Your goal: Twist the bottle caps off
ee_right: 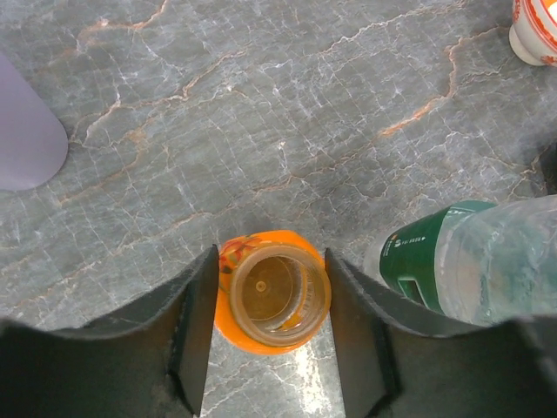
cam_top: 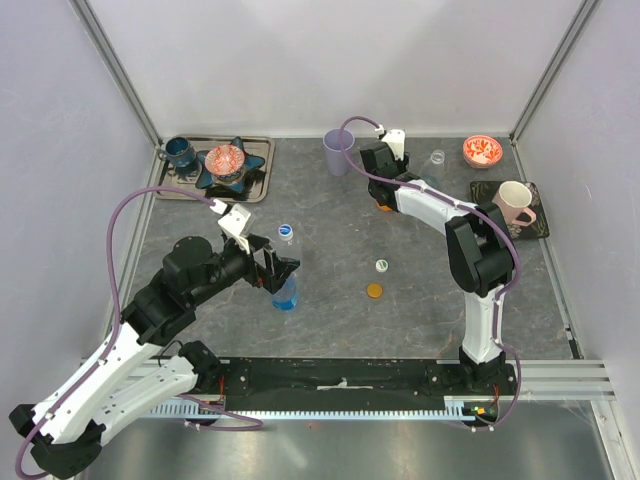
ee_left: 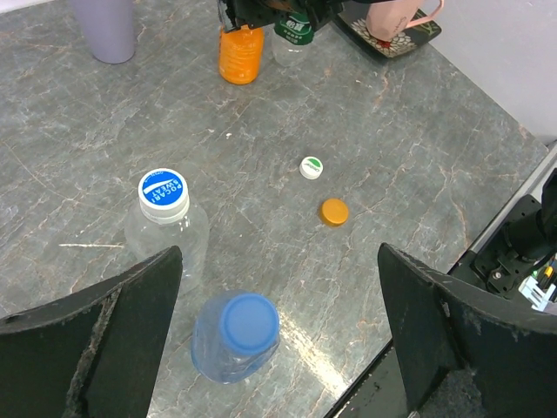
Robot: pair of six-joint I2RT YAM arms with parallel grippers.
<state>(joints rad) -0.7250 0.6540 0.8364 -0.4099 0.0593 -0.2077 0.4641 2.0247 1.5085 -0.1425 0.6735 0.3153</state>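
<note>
Your left end effector (ee_left: 278,252) stands wide open above the blue bottle (ee_left: 209,353), its blue cap (ee_left: 249,324) still on; centre over that cap before closing. Your right end effector (ee_right: 271,253) is opening around the uncapped orange bottle (ee_right: 271,300)

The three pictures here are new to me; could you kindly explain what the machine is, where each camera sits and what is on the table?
It is a pair of robot arms bolted at the near edge of a grey table. The wide picture looks down from above and behind them. The other two come from a camera on each wrist, so the dark shapes at their edges are that arm's own fingers. The left gripper is open, over the capped blue bottle, beside a clear bottle with a blue-and-white cap. The right gripper is opening around the orange bottle, whose mouth is open, next to a green-labelled bottle. An orange cap and a white-and-green cap lie loose mid-table; a lilac cup stands farther back.
</note>
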